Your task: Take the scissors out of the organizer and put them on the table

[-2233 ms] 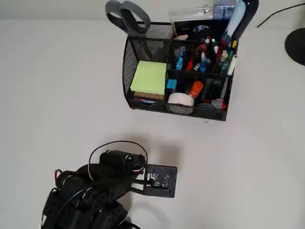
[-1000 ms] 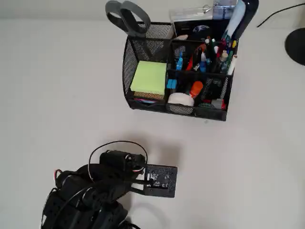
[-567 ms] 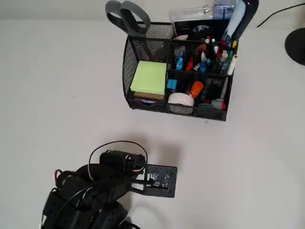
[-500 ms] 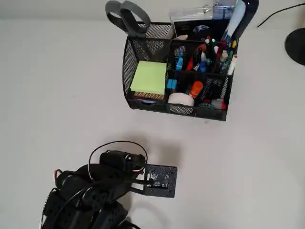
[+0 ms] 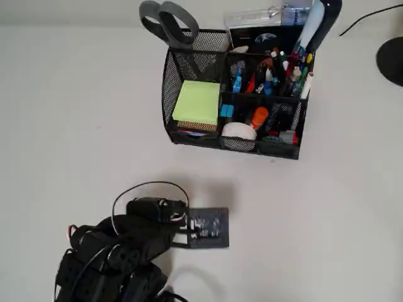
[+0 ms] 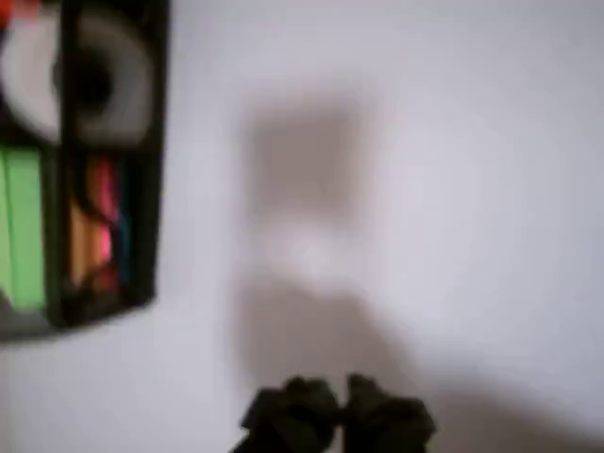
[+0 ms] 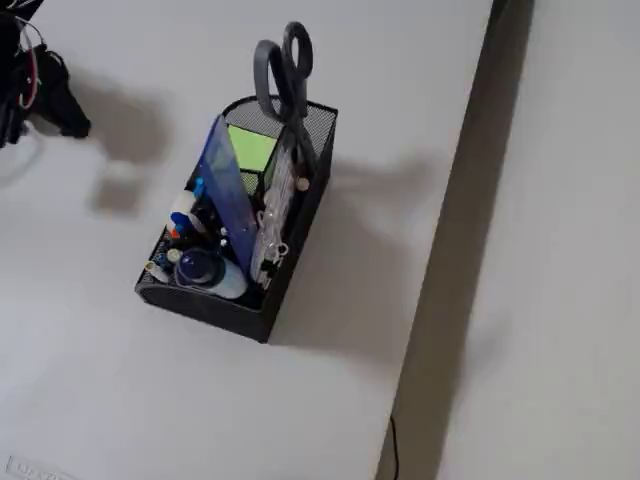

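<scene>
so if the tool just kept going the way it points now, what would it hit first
Probably the bare table: in the wrist view the tool points at open surface, with the organizer off to the left. The view is blurred, so depth is uncertain.

Arm [image 5: 135, 233] shifted left (slightly).

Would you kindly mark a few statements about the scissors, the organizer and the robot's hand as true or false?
1. The scissors stand handles-up in the organizer. True.
2. The scissors lie flat on the table. False: they are in the organizer.
3. The hand is closed around the scissors. False: it is apart from them, over bare table.
4. A yellow-green sticky-note pad sits in the organizer. True.
</scene>
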Controlling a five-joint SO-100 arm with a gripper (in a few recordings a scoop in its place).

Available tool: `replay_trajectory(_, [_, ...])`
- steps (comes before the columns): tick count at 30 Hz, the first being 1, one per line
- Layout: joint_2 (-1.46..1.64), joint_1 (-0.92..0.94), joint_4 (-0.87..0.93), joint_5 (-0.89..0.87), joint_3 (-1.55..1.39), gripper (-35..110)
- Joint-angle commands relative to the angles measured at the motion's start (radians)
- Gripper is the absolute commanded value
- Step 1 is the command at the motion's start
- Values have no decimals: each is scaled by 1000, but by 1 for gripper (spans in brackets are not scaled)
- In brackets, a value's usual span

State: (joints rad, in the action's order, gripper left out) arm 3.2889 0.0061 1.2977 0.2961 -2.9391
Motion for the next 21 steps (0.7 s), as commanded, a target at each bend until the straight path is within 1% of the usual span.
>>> replay_trajectory(1, [2, -144, 11, 156, -40, 2])
replay_trajectory(2, [2, -175, -21, 212, -52, 2])
replay_trajectory(4, [2, -178, -51, 245, -61, 2])
replay_trajectory(6, [2, -109, -98, 253, -71, 2])
replay_trajectory(7, [2, -61, -117, 236, -69, 3])
replay_trajectory(9, [2, -31, -187, 202, -29, 3])
replay_trajectory(13, [2, -44, -285, 81, 130, 5])
replay_trajectory(14, [2, -55, -322, 55, 169, 7])
replay_trajectory(15, [-5, -69, -359, 32, 206, 13])
replay_trajectory(16, [-26, -86, -400, 14, 244, 15])
replay_trajectory(21, [-356, -124, -586, -137, 486, 21])
